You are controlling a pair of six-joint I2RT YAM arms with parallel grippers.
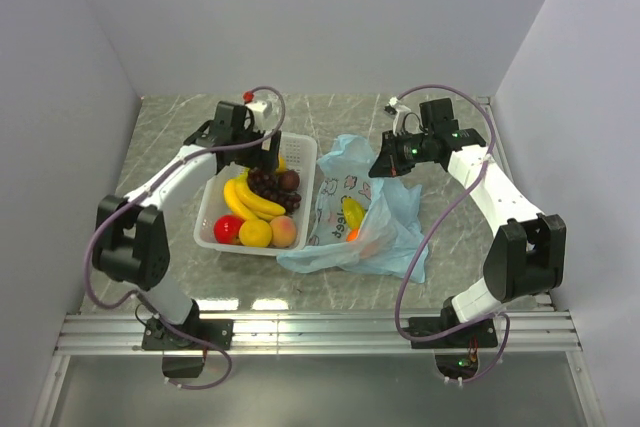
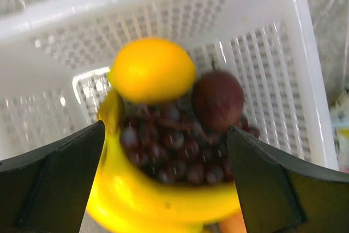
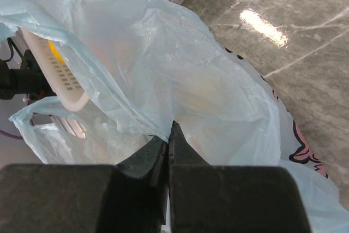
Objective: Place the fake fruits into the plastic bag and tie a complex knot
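Poised over the white latticed plastic basket [image 1: 204, 222], the left fingers [image 1: 268, 154] gape directly above its dark purple grapes [image 2: 174, 151] and yellow banana [image 2: 163, 203], whose length spans finger to finger, while the right fingers [image 3: 169, 145] pinch together on the light-blue plastic bag [image 1: 335, 202] lying just beside the basket.

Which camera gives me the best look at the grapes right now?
Left wrist: the grapes lie close up, slightly blurred, below the open left tool. Top external shows them small in the white basket; right wrist shows none clearly.
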